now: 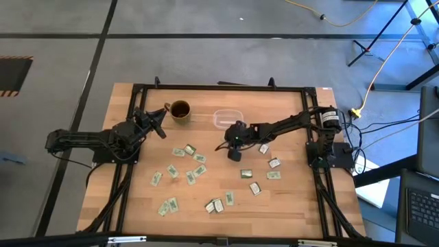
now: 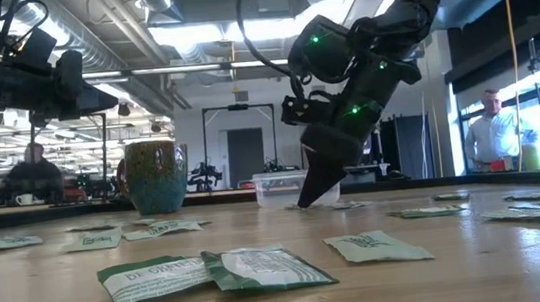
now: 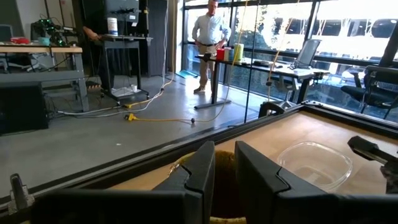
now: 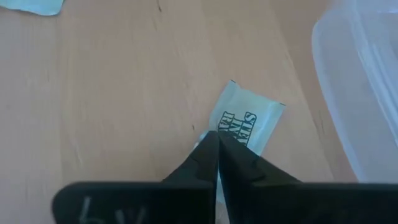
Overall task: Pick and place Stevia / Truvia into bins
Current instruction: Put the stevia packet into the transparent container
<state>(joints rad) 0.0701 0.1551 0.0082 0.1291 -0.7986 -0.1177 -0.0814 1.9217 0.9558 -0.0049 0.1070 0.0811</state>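
Several pale green and white sachets (image 1: 194, 171) lie flat on the wooden table. The clear plastic bin (image 1: 228, 118) stands at the far middle, next to the brown mug (image 1: 180, 110). My right gripper (image 1: 234, 149) is just near of the bin, pointing down, its tips at table level in the low view (image 2: 306, 203), and it is shut on one pale green sachet (image 4: 245, 121). My left gripper (image 1: 162, 123) hangs above the table beside the mug; its fingers (image 3: 199, 171) are a narrow gap apart and hold nothing. My right gripper pinches the sachet's near end (image 4: 219, 129) between its two fingertips, coming from above and pointing down. A pale strip of the sachet shows between the fingers. The rest of the sachet spreads out past the tips, close over the wood; I cannot tell whether it is lifted.
The bin's rim (image 4: 367, 93) is just beside the held sachet. Two sachets (image 2: 212, 273) lie close to the near edge. A black frame runs round the table. People stand in the room beyond the table.
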